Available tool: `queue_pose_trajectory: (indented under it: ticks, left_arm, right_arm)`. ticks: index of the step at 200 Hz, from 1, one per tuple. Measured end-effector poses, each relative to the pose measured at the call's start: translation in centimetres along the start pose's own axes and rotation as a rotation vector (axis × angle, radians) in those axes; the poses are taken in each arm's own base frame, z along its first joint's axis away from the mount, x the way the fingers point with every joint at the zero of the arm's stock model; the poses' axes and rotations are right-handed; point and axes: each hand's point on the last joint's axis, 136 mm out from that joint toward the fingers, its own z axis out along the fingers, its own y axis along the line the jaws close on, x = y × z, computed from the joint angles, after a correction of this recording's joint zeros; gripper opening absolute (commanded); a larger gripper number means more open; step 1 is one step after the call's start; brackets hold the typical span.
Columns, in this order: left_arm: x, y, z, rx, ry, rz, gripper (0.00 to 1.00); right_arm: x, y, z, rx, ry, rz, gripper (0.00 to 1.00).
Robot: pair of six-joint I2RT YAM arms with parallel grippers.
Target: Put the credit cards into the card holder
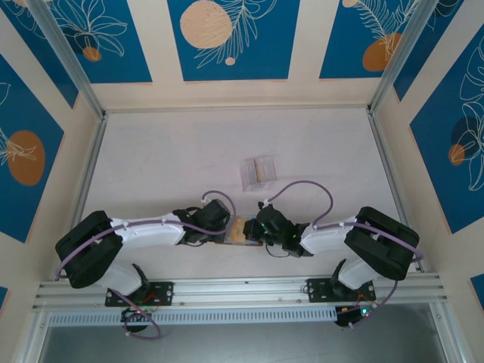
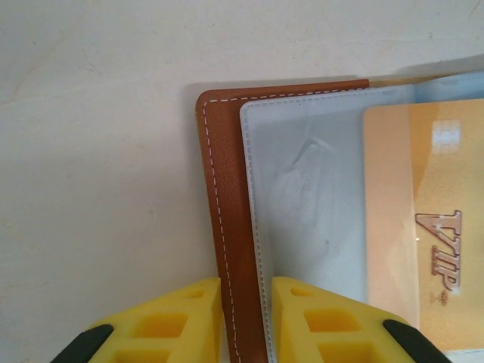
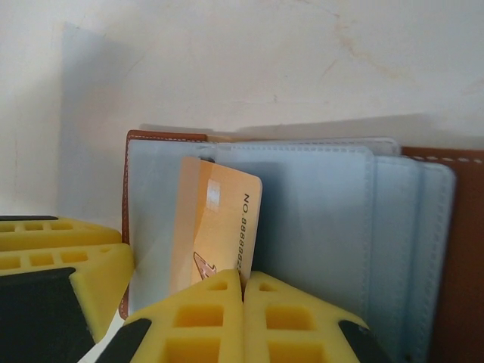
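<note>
The brown leather card holder (image 1: 239, 229) lies open on the table between both arms, its pale bluish sleeves (image 3: 318, 219) spread out. My left gripper (image 2: 246, 291) is partly open over the card holder's (image 2: 227, 189) stitched brown edge, with one yellow finger on each side of it. My right gripper (image 3: 243, 281) is shut on the near edge of a gold credit card (image 3: 215, 219). That card stands tilted over the sleeves, and its far corner seems tucked at a sleeve's edge. The same gold card (image 2: 423, 197), marked VIP, lies over the grey-blue sleeve (image 2: 302, 189).
A clear plastic stand (image 1: 257, 172) with a tan card in it sits on the pale table (image 1: 166, 159) beyond the grippers. Metal frame rails (image 1: 234, 289) run along the near edge and up both sides. The left gripper's yellow fingers (image 3: 53, 257) crowd the right wrist view's left.
</note>
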Motion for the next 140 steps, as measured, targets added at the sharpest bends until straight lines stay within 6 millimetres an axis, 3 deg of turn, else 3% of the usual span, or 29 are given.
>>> queue_pose_trajectory:
  ticks: [99, 140]
  left_arm:
    - [0.0, 0.4, 0.0, -0.014, 0.002, -0.005, 0.24]
    - [-0.1, 0.7, -0.2, -0.027, 0.002, -0.003, 0.29]
  right_arm:
    - [0.0, 2.3, 2.6, -0.053, 0.039, -0.029, 0.0]
    - [0.0, 2.5, 2.9, -0.065, 0.038, -0.029, 0.0]
